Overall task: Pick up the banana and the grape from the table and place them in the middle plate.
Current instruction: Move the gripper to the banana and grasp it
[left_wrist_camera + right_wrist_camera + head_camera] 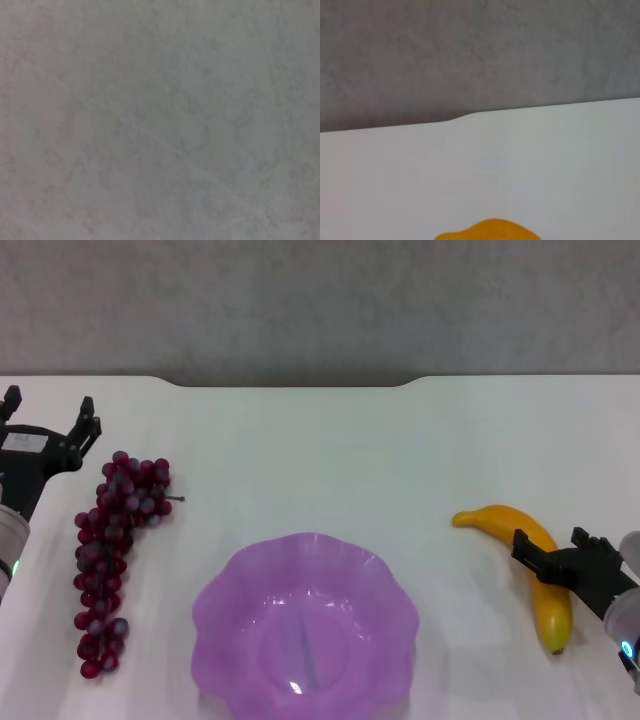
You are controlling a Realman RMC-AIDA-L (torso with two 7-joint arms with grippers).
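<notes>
From my station I saw the table [320, 440] carrying the middle plate [232, 592], empty, at its near edge. The grape [112, 552] lay to the plate's left, the banana [512, 523] to its right. The left gripper [48, 418] hung spread wide beside the grape. The right gripper [552, 558] hovered open above the banana.
</notes>
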